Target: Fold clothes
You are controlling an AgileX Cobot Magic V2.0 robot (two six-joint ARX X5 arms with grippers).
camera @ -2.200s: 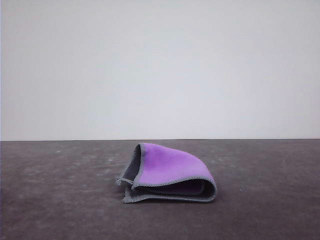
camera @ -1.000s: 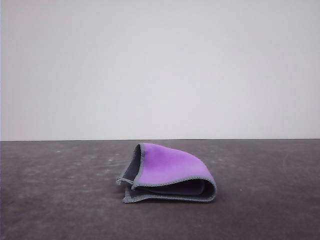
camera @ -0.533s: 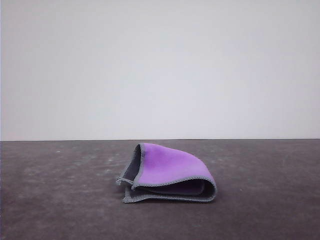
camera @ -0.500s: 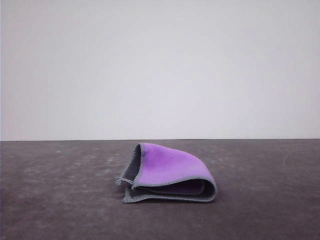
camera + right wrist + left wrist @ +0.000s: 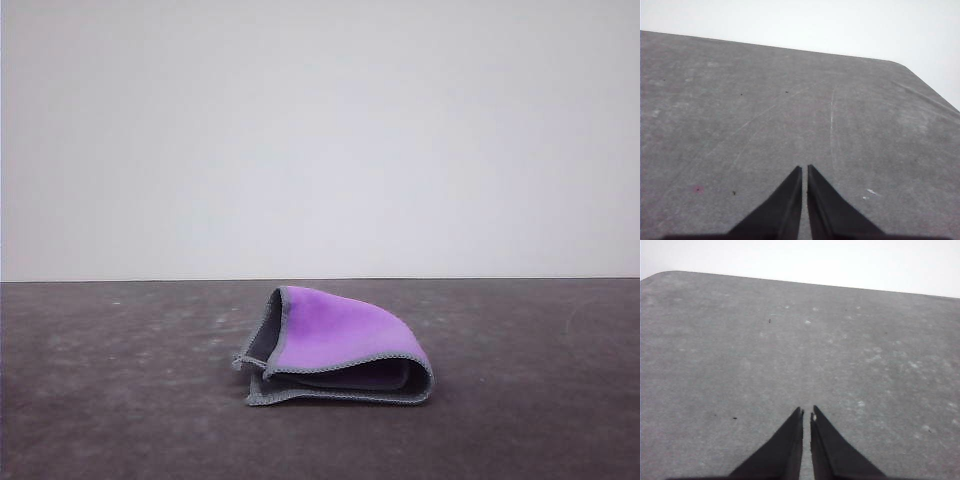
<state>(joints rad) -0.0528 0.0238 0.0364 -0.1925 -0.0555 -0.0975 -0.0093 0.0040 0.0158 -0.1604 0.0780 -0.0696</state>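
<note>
Cloth (image 5: 335,345): it lies on the worktop (image 5: 120,400) near the middle of the front view, a little toward me from the far edge. It is doubled over itself, bright purple face up on top, dark grey face showing at the left end, light grey stitched edging running round the layers.

Shape of the fold: the layers sit loose, not pressed flat. The right end is a rounded bend and the left end gapes, with one corner sticking out. I judge the fold made but puffy, because soft cloth springs back when nothing weighs on it.

Left gripper (image 5: 806,413): my jaws are drawn together to a thin slit, with nothing between them. They hover over bare grey worktop, well apart from the cloth.

Right gripper (image 5: 804,168): the same, jaws nearly closed on nothing, over bare worktop marked with faint scratches.

Why held so: with both arms clear of the cloth and the jaws empty, I judge them parked out of the way so the fold is not disturbed.

Task stage: I judge the folding largely done. If anything remains, it is flattening the top layer or tucking the stray left corner.
</note>
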